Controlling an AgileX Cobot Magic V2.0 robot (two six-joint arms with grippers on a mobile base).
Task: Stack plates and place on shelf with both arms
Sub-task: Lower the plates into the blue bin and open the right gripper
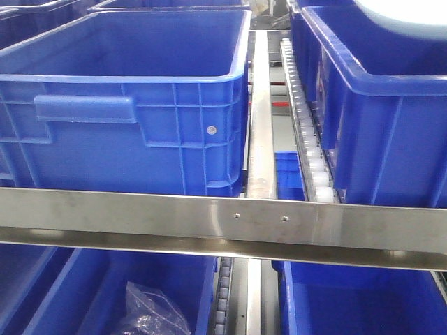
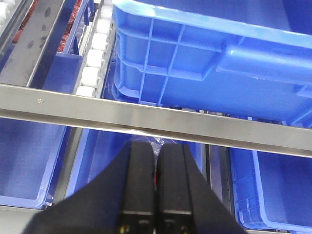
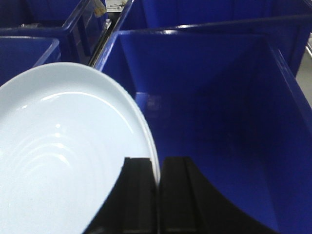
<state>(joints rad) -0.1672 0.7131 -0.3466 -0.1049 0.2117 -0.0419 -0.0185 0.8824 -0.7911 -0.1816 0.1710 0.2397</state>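
Here, right hand [image 3: 157, 180] clamped on plate [image 3: 63, 156] rim, plate spreading leftward, left hand [image 2: 157, 180] closed, empty.

- The shelf rail [image 1: 223, 227] runs across the front view, before the crates.
- Left crate [image 1: 126, 105] sits at 10 o'clock behind the rail, right crate [image 1: 377, 112] at 2 o'clock.
- A roller track [image 1: 307, 139] lies between them, beside the right crate.
- A plate [image 1: 405, 14] shows at 1 o'clock, above the right crate.
- A bag [image 1: 150, 314] lies in a lower crate [image 1: 63, 293] at 7 o'clock.
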